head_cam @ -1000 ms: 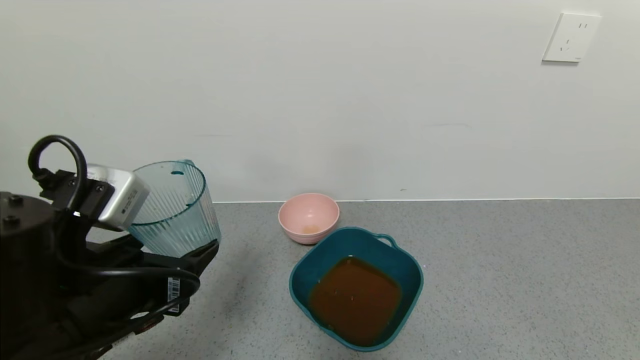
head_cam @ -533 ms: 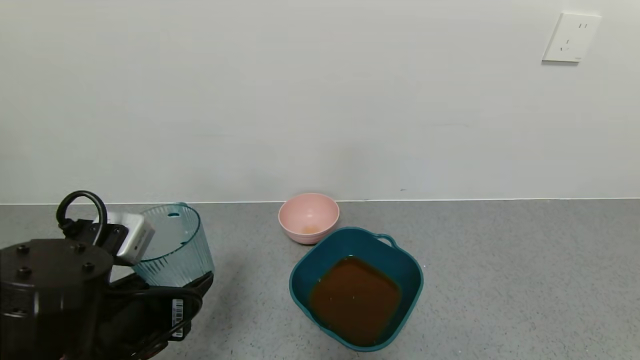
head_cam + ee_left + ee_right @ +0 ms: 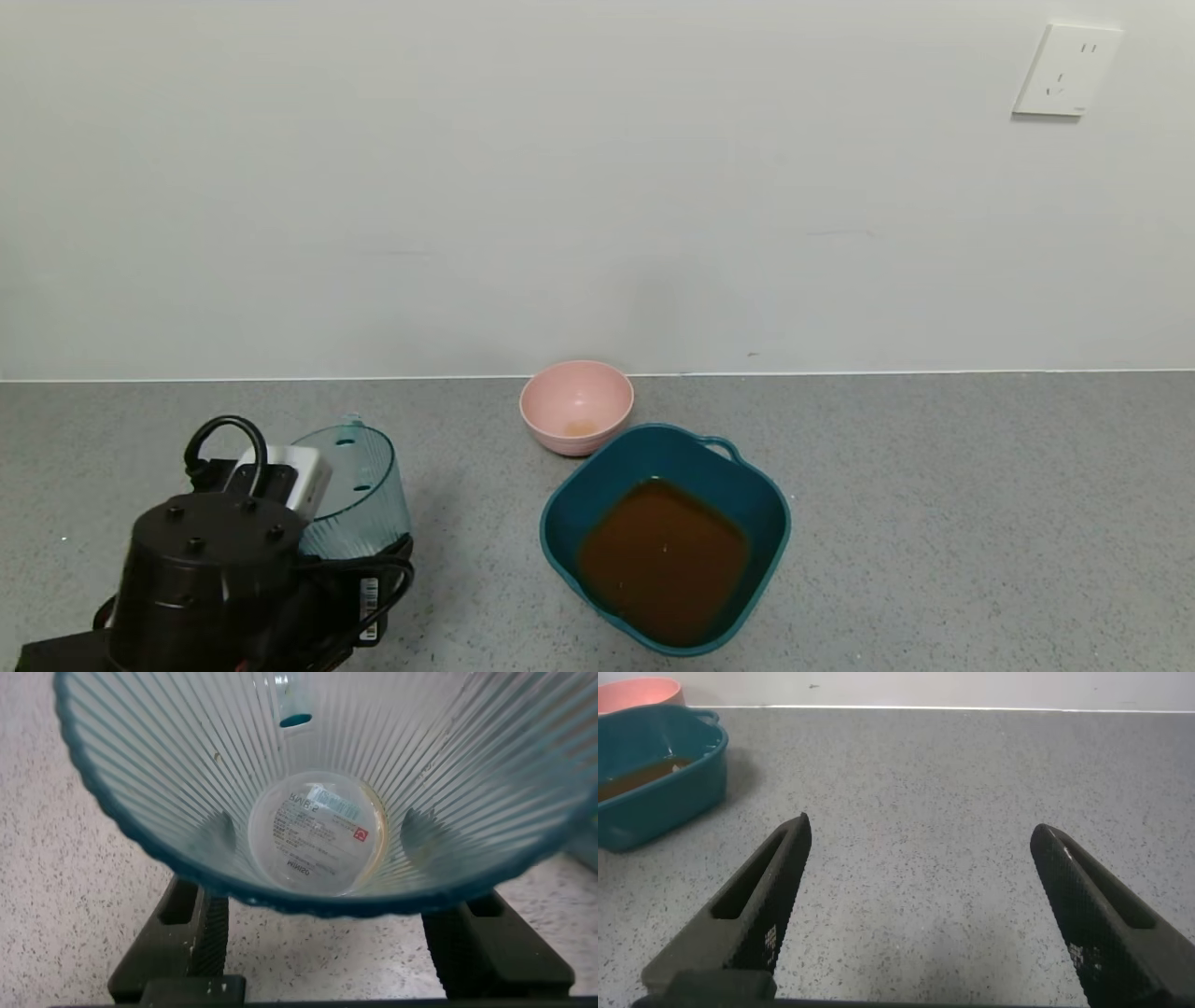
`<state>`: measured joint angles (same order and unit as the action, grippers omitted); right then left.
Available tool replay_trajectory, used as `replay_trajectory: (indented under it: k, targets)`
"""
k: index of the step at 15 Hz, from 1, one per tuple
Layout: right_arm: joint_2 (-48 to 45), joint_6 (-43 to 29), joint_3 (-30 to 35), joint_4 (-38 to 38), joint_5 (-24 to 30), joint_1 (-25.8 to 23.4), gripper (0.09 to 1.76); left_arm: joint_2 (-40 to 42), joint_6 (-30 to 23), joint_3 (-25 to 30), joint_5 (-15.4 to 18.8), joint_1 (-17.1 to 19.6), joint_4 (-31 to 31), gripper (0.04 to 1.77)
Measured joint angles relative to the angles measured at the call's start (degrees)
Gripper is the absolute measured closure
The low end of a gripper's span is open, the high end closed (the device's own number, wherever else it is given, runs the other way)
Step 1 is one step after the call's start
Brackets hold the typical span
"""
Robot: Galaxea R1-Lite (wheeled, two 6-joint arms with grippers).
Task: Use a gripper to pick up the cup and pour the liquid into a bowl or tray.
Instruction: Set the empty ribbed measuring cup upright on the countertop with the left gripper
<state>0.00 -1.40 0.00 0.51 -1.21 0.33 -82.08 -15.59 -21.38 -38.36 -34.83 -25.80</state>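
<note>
Since a second ago we have brought the left gripper [image 3: 359, 560] down through the air towards the counter [image 3: 934, 523] at our near left, and from the head we see it clamped on the emptied cup [image 3: 355, 490], which is upright, with the teal basin [image 3: 665, 537] holding the orange-brown liquid [image 3: 663, 560] well off to the gripper's right and the pink bowl [image 3: 576, 406] touching the basin's far rim. In the left wrist view we look down into the ribbed cup [image 3: 318, 793], its two black fingers [image 3: 192, 938] pressed on either side of its base; in the right wrist view the right gripper [image 3: 920, 873] hangs low over bare counter with fingers [image 3: 761, 891] spread wide, the basin [image 3: 654, 784] off to one side
</note>
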Motion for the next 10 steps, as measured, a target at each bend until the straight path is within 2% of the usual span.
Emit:
replay_trajectory:
  k: [5,10]
  targets:
    - [0.0,0.02,0.0,-0.02,0.0,0.0,0.14,-4.72,-1.07,1.43,-0.02,0.4,-0.94,0.62]
    - [0.0,0.0,0.0,0.0,0.0,0.0,0.14,-8.48,-1.24,4.22,0.0,0.49,-6.34,0.62]
